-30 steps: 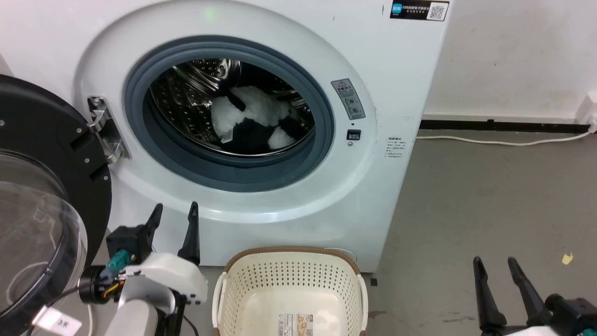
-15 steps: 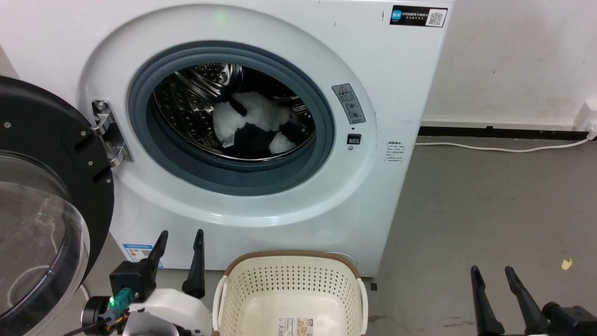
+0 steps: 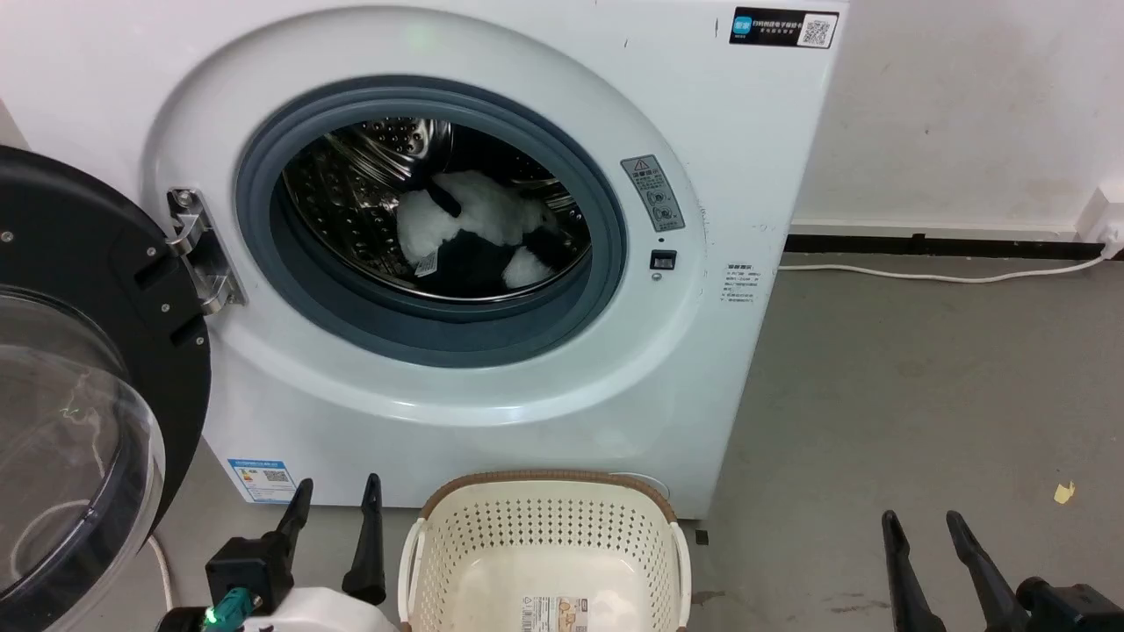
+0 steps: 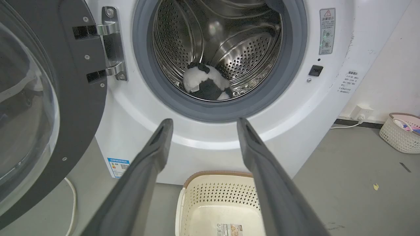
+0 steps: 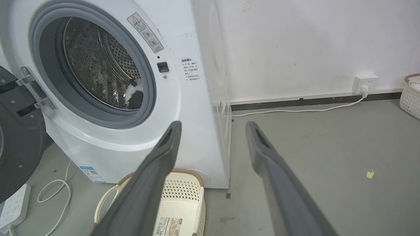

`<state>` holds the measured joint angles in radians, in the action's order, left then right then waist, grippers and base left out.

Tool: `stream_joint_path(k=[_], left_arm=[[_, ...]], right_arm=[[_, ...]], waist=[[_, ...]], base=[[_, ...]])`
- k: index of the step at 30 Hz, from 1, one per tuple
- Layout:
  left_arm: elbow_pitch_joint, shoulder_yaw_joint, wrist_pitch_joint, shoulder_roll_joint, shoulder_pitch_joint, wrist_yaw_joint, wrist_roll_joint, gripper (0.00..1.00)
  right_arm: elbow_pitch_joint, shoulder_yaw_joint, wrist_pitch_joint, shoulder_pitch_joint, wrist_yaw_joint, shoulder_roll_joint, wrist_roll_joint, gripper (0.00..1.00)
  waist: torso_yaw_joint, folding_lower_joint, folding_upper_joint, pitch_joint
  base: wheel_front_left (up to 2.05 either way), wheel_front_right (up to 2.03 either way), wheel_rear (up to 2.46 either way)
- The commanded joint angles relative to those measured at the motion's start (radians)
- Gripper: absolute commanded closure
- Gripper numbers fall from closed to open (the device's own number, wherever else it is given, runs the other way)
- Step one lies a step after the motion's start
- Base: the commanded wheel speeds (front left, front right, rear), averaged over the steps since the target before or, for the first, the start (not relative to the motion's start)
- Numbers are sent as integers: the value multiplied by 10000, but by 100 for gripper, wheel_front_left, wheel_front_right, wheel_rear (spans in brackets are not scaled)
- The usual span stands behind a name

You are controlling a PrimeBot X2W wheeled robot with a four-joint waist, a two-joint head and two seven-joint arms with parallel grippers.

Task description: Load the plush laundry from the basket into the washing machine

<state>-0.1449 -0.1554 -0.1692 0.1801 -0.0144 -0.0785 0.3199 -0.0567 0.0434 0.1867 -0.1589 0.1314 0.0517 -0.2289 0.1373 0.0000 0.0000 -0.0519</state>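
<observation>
The plush laundry (image 3: 479, 230), a black-and-white panda, lies inside the steel drum of the washing machine (image 3: 685, 369), also seen as plush laundry (image 4: 206, 82) and plush laundry (image 5: 134, 95). The cream basket (image 3: 544, 540) stands on the floor in front of the washer with nothing but a label in it; basket (image 4: 216, 203), basket (image 5: 180, 200). My left gripper (image 3: 338, 491) is open, low at the basket's left, holding nothing. My right gripper (image 3: 922, 525) is open at the lower right over bare floor. Each wrist view shows its own gripper spread: left gripper (image 4: 201, 124), right gripper (image 5: 212, 127).
The washer's black-rimmed glass door (image 3: 79, 369) hangs open at the left. A white cable (image 3: 931, 276) runs along the floor by the wall to a socket (image 5: 364, 82). A power strip (image 5: 13, 209) and another basket (image 4: 400, 131) sit on the grey floor.
My left gripper has dropped lower and back from the washer's front toward the bottom edge. The right gripper has sunk slightly too. The head camera shifted a little.
</observation>
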Motion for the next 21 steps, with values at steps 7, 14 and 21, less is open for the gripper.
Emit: stream_joint_path(k=[7, 14, 21], left_arm=[[193, -175, -22, -31, -252, -33, 77, 0], [237, -204, -100, -65, -213, -75, 143, 0], [206, -183, -150, -54, -163, -123, 224, 0]], right_arm=[[-19, -55, -3, -167, -7, -14, -30, 0], [-56, -42, 4, -150, -7, -14, -45, 0], [-69, -37, 6, -129, -7, -14, -49, 0]], waist=[[7, 0, 0, -24], [-9, 0, 0, -23], [-12, 0, 0, -4]], base=[[0, 0, 0], [0, 0, 0], [0, 0, 0]])
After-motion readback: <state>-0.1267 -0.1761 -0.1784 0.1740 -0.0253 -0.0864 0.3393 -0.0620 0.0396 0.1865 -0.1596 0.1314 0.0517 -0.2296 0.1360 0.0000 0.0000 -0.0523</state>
